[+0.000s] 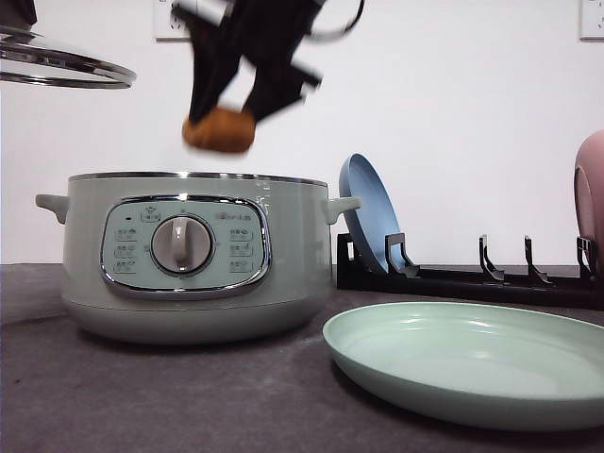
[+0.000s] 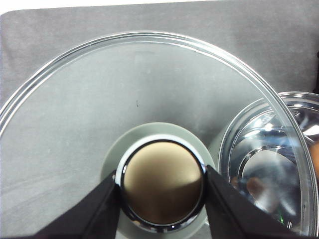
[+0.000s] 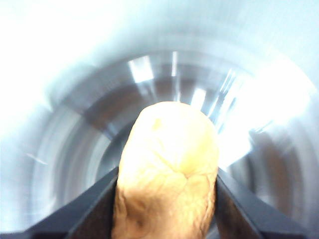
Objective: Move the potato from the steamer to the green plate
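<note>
The orange-brown potato (image 1: 220, 130) hangs in the air just above the open steamer (image 1: 189, 255), with my right gripper (image 1: 236, 113) shut on it. In the right wrist view the potato (image 3: 167, 169) sits between the black fingers (image 3: 92, 206), the steamer's shiny inside (image 3: 75, 139) blurred beneath. My left gripper (image 2: 162, 186) is shut on the knob (image 2: 162, 181) of the glass lid (image 2: 99, 99), holding the lid (image 1: 57, 61) up at the upper left of the front view. The green plate (image 1: 472, 354) lies on the table to the steamer's right.
A black dish rack (image 1: 472, 274) stands behind the green plate, with a blue plate (image 1: 368, 212) upright in it and a pink plate (image 1: 590, 189) at the right edge. The table is covered in grey cloth (image 1: 189, 396). A white wall lies behind.
</note>
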You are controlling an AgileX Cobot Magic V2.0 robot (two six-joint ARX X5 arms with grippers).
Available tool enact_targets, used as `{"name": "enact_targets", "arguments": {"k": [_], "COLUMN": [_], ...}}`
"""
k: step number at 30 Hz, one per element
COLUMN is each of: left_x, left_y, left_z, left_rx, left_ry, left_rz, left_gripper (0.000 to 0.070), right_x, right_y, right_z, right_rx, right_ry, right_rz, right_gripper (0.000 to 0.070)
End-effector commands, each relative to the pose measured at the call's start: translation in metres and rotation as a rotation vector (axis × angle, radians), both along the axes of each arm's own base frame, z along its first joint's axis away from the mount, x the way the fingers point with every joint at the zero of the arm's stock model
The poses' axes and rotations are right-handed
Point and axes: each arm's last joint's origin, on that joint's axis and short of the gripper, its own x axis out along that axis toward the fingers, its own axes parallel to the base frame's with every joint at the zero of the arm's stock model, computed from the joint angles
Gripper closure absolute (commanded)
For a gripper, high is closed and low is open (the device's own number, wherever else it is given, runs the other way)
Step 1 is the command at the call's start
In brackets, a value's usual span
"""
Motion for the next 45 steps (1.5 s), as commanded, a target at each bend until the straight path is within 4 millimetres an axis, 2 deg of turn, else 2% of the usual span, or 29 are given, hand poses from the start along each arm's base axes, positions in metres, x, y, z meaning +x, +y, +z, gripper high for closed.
{"name": "enact_targets", "arguments": {"k": [1,4,10,13,16,22,28,33,40,45], "left_x": [-0.004,-0.004,-0.004,-0.004,-0.004,-0.004,-0.004,-0.005,-0.006,-0.009], "left_y": [0.0,0.0,0.0,0.0,-0.001,-0.002,-0.004,-0.009,-0.019,-0.031], "left_z": [0.015,0.015,0.015,0.015,0.015,0.016,0.016,0.016,0.015,0.014], "left_rx": [-0.001,-0.001,0.001,0.001,-0.01,-0.029,-0.048,-0.067,-0.106,-0.133], "left_ry": [-0.087,-0.087,-0.087,-0.087,-0.087,-0.087,-0.086,-0.084,-0.076,-0.052], "left_rz": [-0.005,-0.006,-0.009,-0.009,-0.023,-0.047,-0.071,-0.109,-0.188,-0.261], "left_gripper": [0.07,0.07,0.07,0.07,0.07,0.07,0.07,0.07,0.07,0.07], "right_x": [-0.003,-0.014,-0.03,-0.038,-0.049,-0.08,-0.108,-0.123,-0.137,-0.145], "right_y": [-0.003,-0.024,-0.069,-0.089,-0.108,-0.138,-0.155,-0.159,-0.156,-0.157], "right_z": [0.009,0.03,0.058,0.063,0.058,0.025,-0.016,-0.054,-0.112,-0.14], "right_rx": [-0.006,-0.025,-0.053,-0.062,-0.069,-0.059,0.011,0.071,0.043,0.038], "right_ry": [-0.009,-0.007,0.019,0.032,0.043,0.056,0.094,0.123,0.149,0.129], "right_rz": [0.0,-0.031,-0.103,-0.137,-0.166,-0.213,-0.291,-0.357,-0.431,-0.489], "right_gripper": [0.0536,0.0535,0.0535,0.0535,0.0535,0.0535,0.0535,0.0535,0.0535,0.0534]}}
